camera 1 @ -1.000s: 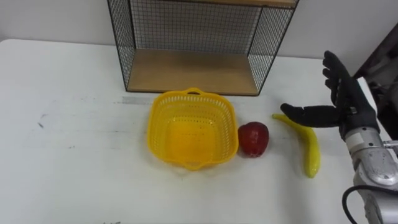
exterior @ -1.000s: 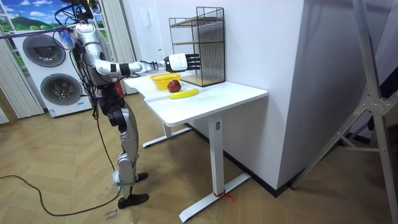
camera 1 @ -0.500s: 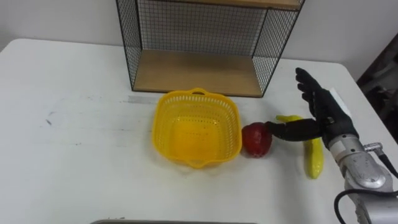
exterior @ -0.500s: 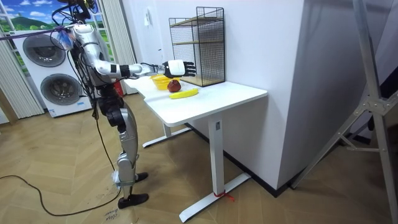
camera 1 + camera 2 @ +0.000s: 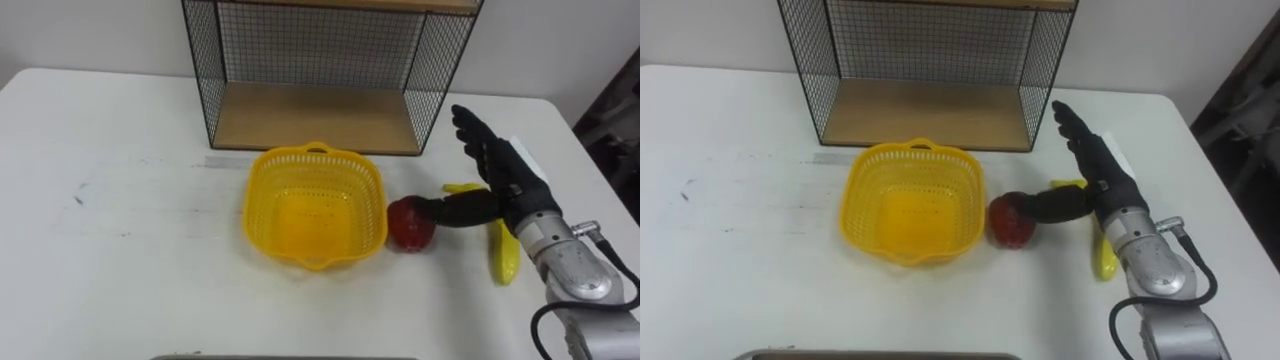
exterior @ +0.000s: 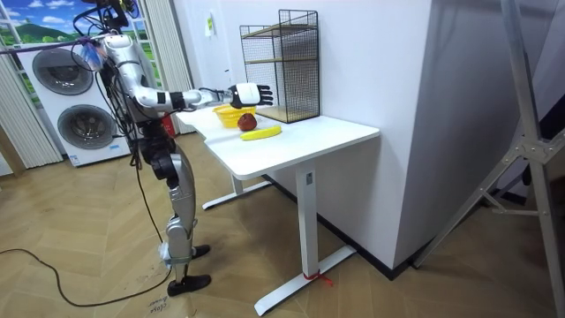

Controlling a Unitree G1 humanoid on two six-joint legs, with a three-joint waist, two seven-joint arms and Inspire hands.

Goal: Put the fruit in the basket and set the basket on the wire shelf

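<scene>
An empty yellow basket (image 5: 313, 205) (image 5: 910, 202) (image 6: 229, 113) sits on the white table in front of the wire shelf (image 5: 330, 70) (image 5: 930, 65) (image 6: 287, 62). A red apple (image 5: 408, 222) (image 5: 1010, 220) (image 6: 246, 122) lies just right of the basket. A yellow banana (image 5: 505, 250) (image 5: 1104, 252) (image 6: 261, 132) lies further right, partly hidden by my right hand (image 5: 500, 180) (image 5: 1095, 165) (image 6: 248, 92). That hand is open, fingers straight, thumb tip reaching to the apple's right side. The shelf's wooden bottom board is bare.
The white table (image 5: 120, 240) (image 5: 740, 260) has free room left of the basket and in front of it. The table's right edge runs close beside my right arm. In the room view I stand at the table's long front side, with washing machines (image 6: 75, 110) behind me.
My right hand has moved left and down from above the banana toward the apple, and its thumb now reaches the apple. Fruit and basket have not moved.
</scene>
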